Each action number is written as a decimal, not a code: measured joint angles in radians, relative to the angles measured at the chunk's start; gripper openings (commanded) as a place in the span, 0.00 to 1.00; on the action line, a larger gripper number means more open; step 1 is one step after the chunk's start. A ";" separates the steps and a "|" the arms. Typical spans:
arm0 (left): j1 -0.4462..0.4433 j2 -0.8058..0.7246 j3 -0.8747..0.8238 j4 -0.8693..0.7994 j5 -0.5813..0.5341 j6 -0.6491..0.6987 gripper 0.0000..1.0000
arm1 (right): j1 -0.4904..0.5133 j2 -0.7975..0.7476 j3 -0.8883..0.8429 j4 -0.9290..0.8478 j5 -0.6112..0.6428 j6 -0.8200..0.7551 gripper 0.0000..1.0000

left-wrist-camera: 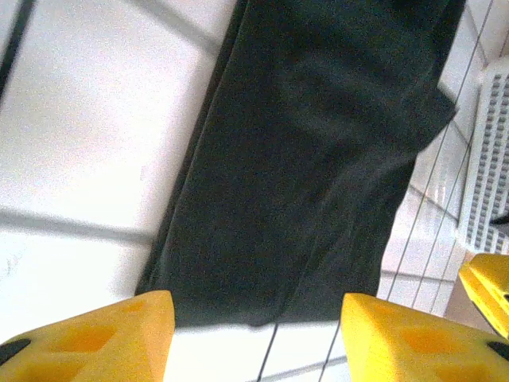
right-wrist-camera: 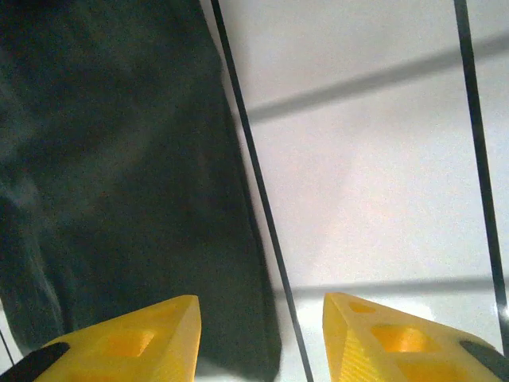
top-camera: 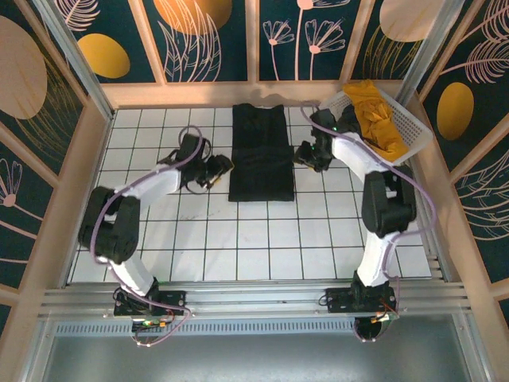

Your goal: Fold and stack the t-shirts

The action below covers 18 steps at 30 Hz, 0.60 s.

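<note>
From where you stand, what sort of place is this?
Probably a robot test booth, not a home: a white tiled table walled by flower-painted panels, a left arm and right arm bolted to a metal rail, a black t-shirt between them.

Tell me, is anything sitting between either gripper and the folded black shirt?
Nothing visible. The left gripper and right gripper flank the black t-shirt, close beside its long edges, with just bare table in between.
</note>
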State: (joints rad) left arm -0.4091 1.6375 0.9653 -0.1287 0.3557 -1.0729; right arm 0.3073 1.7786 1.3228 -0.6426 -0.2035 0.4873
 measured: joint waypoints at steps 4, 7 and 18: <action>-0.042 -0.007 -0.130 0.094 0.025 -0.114 0.58 | 0.051 -0.069 -0.176 0.055 -0.048 0.060 0.45; -0.042 0.020 -0.157 0.141 0.029 -0.167 0.58 | 0.067 -0.065 -0.251 0.095 -0.093 0.105 0.45; -0.038 0.159 -0.124 0.283 0.037 -0.223 0.24 | 0.068 0.044 -0.257 0.219 -0.174 0.199 0.24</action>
State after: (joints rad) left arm -0.4473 1.7966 0.8413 0.1543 0.3931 -1.2961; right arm 0.3748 1.8229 1.0657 -0.4236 -0.3775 0.6865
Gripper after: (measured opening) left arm 0.363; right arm 0.357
